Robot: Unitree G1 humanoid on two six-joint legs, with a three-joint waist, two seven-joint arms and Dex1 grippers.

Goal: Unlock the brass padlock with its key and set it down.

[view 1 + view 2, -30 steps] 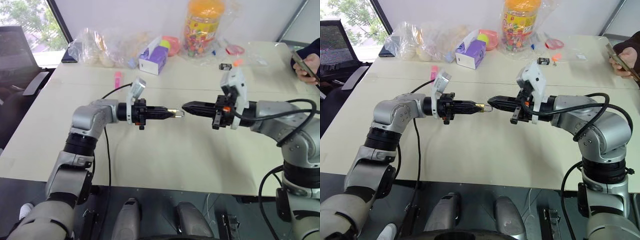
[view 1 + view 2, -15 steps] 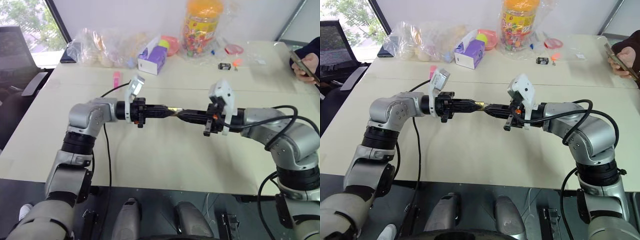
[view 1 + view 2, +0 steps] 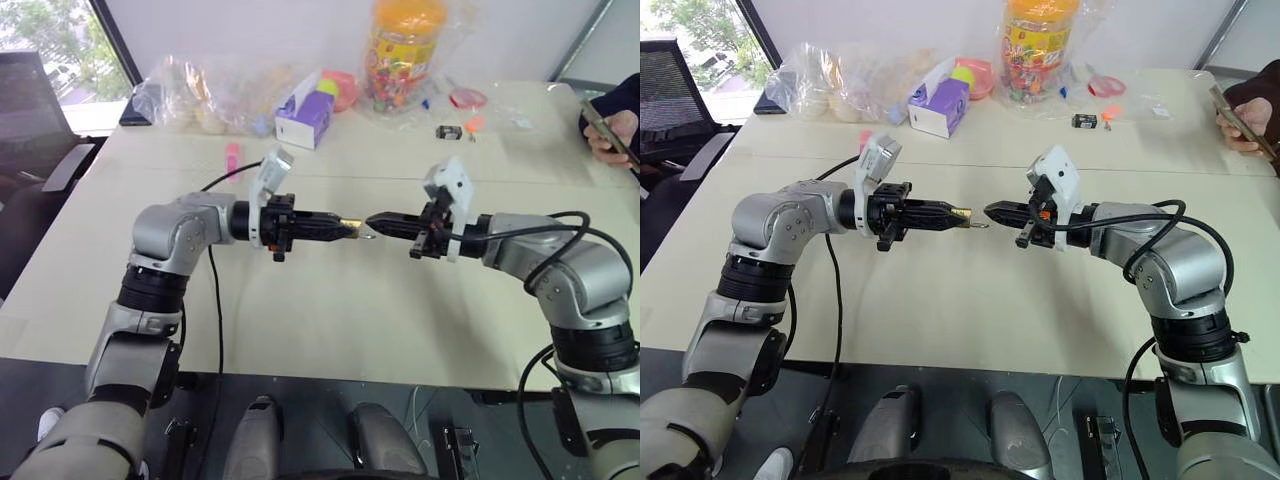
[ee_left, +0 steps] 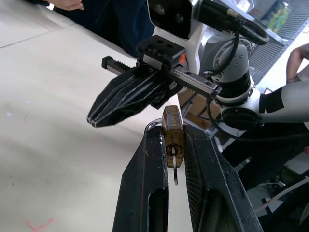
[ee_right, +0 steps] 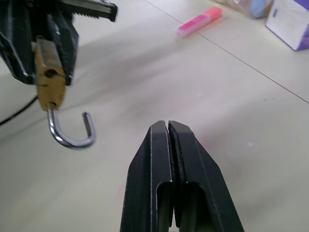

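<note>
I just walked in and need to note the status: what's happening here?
The robot holds a small brass padlock above the table in its left gripper, fingers clamped on its body. The shackle hangs free at one end, so it looks unlocked, and a key sits in it. The right gripper is shut and empty, just apart from the lock. Setting it down remains.

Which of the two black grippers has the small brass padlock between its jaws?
The left gripper: its jaws clamp the small brass padlock, whose silvery shackle hangs open. The right gripper is shut on nothing, pointing at the padlock across a gap.
</note>
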